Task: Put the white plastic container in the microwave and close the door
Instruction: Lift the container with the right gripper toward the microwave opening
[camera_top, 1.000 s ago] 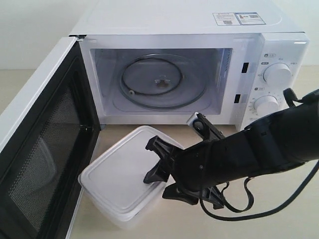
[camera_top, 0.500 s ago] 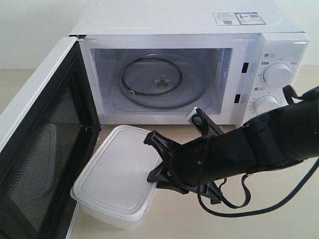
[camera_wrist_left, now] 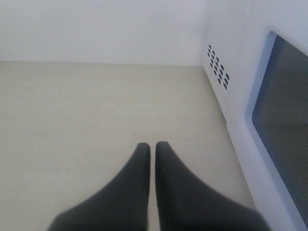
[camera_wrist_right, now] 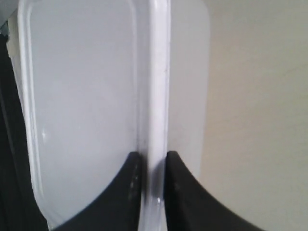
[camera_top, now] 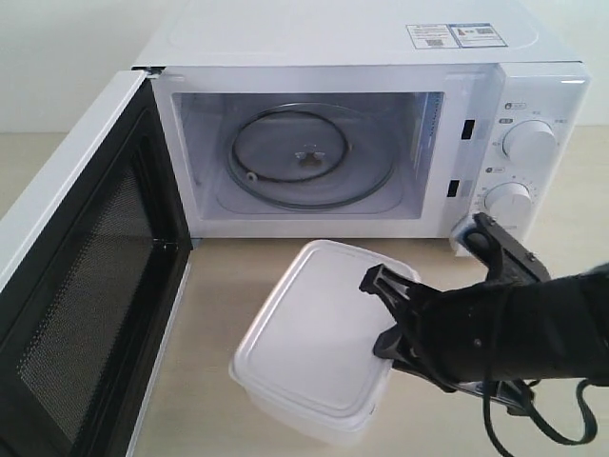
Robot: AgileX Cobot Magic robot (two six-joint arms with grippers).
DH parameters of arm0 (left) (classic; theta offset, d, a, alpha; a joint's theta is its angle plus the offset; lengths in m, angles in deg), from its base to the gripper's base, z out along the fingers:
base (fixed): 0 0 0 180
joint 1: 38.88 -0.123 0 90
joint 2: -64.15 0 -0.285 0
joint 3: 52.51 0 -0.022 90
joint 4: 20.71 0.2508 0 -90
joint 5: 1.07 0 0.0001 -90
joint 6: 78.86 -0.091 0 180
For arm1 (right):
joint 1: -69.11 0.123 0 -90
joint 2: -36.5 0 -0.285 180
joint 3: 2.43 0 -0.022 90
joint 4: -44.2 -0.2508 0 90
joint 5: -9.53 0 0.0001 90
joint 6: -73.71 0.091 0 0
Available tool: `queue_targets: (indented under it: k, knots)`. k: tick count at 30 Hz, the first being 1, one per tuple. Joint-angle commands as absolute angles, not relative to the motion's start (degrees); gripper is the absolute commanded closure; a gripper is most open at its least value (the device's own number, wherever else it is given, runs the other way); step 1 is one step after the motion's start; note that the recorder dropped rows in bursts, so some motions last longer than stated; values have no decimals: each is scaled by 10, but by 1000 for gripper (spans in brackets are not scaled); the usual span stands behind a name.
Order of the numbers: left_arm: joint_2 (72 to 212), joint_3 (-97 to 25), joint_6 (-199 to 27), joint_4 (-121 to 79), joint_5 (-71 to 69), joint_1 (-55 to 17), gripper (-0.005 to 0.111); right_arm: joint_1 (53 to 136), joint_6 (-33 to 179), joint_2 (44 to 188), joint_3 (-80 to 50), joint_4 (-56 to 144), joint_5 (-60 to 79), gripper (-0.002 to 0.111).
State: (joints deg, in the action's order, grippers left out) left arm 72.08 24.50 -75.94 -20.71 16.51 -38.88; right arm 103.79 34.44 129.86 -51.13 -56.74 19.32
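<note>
Beyond the right claw (camera_top: 376, 314), clamped only on one rim of the white plastic container (camera_top: 309, 333), the overhanging box could sag, slip free or snag the sill of the microwave (camera_top: 333, 38).

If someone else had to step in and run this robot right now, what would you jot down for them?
Right hand: shut on the rim of the white plastic container.
Left hand: shut, empty, by the open door, on its outer side.
Container: in front of the microwave, not inside.
Done: container grasped, door open.
Left: place it inside, let go, close the door.
</note>
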Motion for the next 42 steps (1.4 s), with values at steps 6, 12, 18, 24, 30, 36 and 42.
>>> queue_targets:
  k: [6, 12, 18, 24, 30, 36, 42]
  knots:
    - [719, 247, -755, -207, 165, -390, 102, 1150, 606, 1208, -552, -453, -21, 108]
    - [719, 247, -755, -207, 165, -390, 102, 1204, 933, 1209, -568, -182, -73, 108]
    - [719, 247, -755, -207, 165, -390, 102, 1204, 1037, 1209, -603, -115, -59, 108]
    - [719, 247, -755, -207, 165, -390, 102, 1204, 1037, 1209, -612, -114, -43, 108]
    - [719, 247, -755, -207, 165, -390, 102, 1209, 1095, 1209, -612, -31, -70, 108]
    - [719, 247, -755, -207, 165, -390, 102, 1217, 1362, 1213, -612, 182, -165, 108]
    - [719, 247, -755, -207, 165, -390, 102, 1217, 1401, 1242, -625, 199, -168, 108]
